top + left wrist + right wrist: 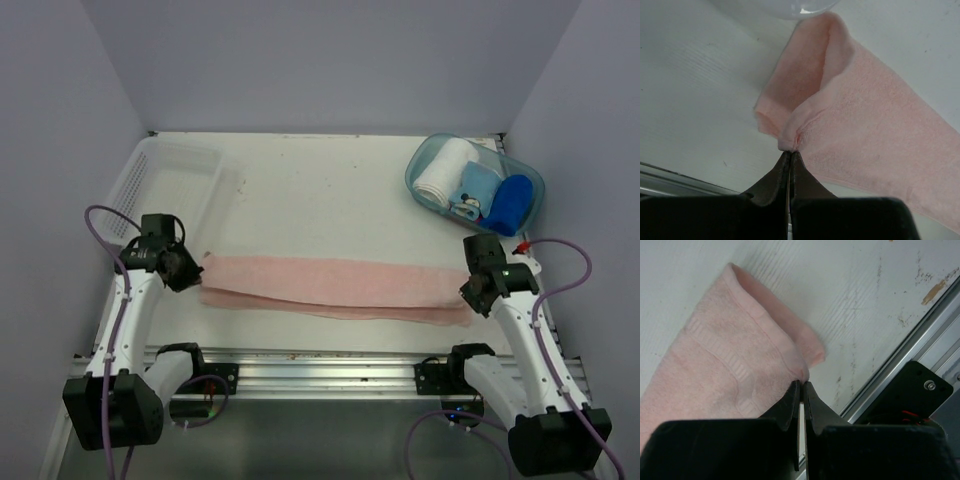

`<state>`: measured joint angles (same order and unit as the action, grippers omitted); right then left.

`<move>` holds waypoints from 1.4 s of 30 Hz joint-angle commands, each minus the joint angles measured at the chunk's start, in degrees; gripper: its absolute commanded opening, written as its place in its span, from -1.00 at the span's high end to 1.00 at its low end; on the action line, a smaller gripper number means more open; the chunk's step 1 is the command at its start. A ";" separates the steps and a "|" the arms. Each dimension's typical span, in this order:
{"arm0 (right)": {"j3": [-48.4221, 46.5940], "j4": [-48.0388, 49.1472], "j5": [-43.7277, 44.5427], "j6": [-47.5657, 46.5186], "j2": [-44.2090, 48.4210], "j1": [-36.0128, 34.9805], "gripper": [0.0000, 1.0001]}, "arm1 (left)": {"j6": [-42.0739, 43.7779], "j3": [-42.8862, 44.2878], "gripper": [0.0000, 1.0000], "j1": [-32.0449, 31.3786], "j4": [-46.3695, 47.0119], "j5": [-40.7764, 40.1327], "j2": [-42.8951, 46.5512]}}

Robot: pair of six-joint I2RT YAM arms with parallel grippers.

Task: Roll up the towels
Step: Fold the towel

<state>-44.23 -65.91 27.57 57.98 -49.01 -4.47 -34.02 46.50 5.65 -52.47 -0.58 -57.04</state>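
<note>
top external: blue tub (411, 188) w/ rolled towels (443, 172); l hand (196, 275), r hand (470, 299) pinch pink towel (330, 285).

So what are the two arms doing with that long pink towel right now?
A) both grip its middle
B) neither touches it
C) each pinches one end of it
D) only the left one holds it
C: each wrist view shows jaws shut on a corner of the pink towel, the left arm at its left end, the right arm at its right end.
</note>
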 commanded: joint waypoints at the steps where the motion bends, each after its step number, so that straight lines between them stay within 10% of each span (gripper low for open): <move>1: 2.04 -2.12 -0.24 4.69 0.24 0.16 1.00 | -2.72 -2.20 1.00 0.24 -0.79 -1.35 -0.17; 16: 4.41 -1.68 1.17 7.15 -0.56 0.16 1.00 | -4.04 -3.70 1.00 0.15 -0.44 -3.29 -2.46; 20: 3.01 0.33 -1.02 4.09 -1.17 0.16 0.20 | -3.51 -3.96 0.72 0.15 -0.09 0.31 -2.38; 26: -2.34 5.16 -3.05 -5.66 -0.64 0.16 -0.20 | -4.47 2.44 0.16 0.24 -1.49 -4.51 0.87; 35: -3.58 17.21 -15.70 -14.90 -12.14 0.08 0.76 | -2.81 2.81 0.45 -5.20 14.22 5.15 -7.81; 42: -5.25 22.84 -12.65 -19.74 -26.80 0.16 0.96 | -3.07 0.96 0.55 -7.32 18.98 2.70 -19.67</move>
<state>-46.63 -46.81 13.89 41.47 -71.61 -4.45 -37.30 47.64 -1.58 -38.35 3.55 -74.37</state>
